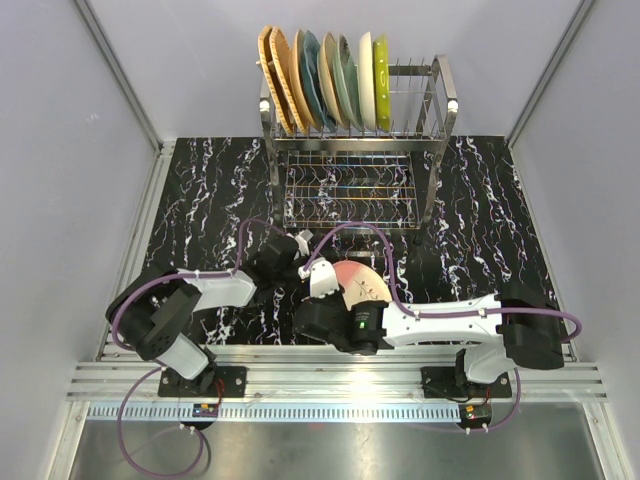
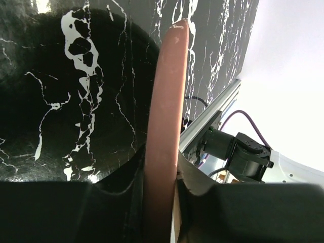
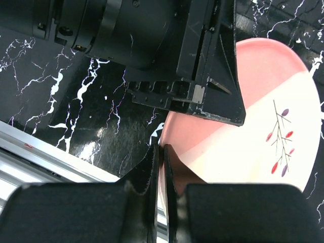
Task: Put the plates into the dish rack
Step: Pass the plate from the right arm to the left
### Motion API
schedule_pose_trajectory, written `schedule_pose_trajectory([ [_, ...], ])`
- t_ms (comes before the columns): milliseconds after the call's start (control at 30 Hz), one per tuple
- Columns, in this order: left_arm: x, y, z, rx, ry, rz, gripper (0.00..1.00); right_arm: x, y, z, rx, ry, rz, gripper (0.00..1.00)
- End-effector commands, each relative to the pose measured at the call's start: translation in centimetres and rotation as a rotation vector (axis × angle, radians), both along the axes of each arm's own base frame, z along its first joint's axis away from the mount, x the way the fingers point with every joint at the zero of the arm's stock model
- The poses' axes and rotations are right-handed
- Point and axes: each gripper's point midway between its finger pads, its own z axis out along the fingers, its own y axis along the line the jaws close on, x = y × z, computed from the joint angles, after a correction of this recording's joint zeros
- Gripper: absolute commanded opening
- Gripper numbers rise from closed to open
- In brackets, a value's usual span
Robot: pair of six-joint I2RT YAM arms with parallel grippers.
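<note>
A pink-edged cream plate (image 1: 364,287) with a twig print is held on edge, low over the black marble table near the front. My left gripper (image 1: 318,277) is shut on its left rim; the left wrist view shows the pink rim (image 2: 164,121) edge-on between the jaws of the left gripper (image 2: 161,174). My right gripper (image 1: 334,306) is shut on the plate's near rim (image 3: 253,136), its jaws (image 3: 163,152) pinching the thin edge. The steel dish rack (image 1: 440,110) stands at the back with several plates upright in its tines, from orange woven (image 1: 274,75) to yellow-green (image 1: 382,68).
The rack's top tier has bare tines (image 1: 410,100) right of the yellow-green plate, and its lower grid shelf (image 1: 345,190) holds nothing. Grey walls close in the sides. An aluminium rail (image 1: 330,378) runs along the near edge. The left gripper's body (image 3: 152,45) looms over the plate.
</note>
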Motion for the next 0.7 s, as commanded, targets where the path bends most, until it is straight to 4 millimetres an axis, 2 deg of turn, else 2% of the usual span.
schedule_pose_trajectory([
  [0, 0.7, -1.8, 3.6, -0.120, -0.057, -0.032, 0.20, 0.2, 1.3, 2.3, 0.100, -0.037, -0.005, 0.00],
  [33, 0.7, -1.9, 3.8, -0.124, -0.059, -0.033, 0.18, 0.1, 1.2, 2.4, 0.101, -0.036, -0.005, 0.01],
  [133, 0.8, -1.9, 4.0, -0.118, -0.064, -0.032, 0.15, 0.1, 0.9, 2.7, 0.102, -0.043, -0.008, 0.14],
  [167, 1.1, -2.0, 4.2, -0.116, -0.084, -0.038, 0.14, 0.1, 0.7, 2.7, 0.098, -0.047, -0.010, 0.15],
  [333, 1.4, -1.8, 3.8, -0.067, -0.082, -0.029, 0.06, -0.1, -0.2, 2.3, 0.076, -0.047, -0.020, 0.36],
  [367, 1.5, -1.9, 3.9, -0.068, -0.085, -0.030, 0.04, -0.1, -0.2, 2.2, 0.076, -0.046, -0.019, 0.43],
  [500, 1.6, -1.9, 4.1, -0.063, -0.085, -0.030, 0.02, -0.4, -0.4, 2.2, 0.065, -0.046, -0.027, 0.57],
  [567, 1.6, -1.9, 4.0, -0.056, -0.085, -0.028, 0.02, -0.3, -0.9, 2.7, 0.037, -0.081, -0.052, 0.60],
  [633, 1.6, -1.8, 4.1, -0.052, -0.083, -0.028, 0.01, -0.4, -1.7, 2.4, -0.018, -0.099, -0.071, 0.64],
  [667, 1.7, -1.9, 4.3, -0.053, -0.089, -0.030, 0.01, -0.1, -1.8, 3.0, -0.027, -0.124, -0.093, 0.64],
])
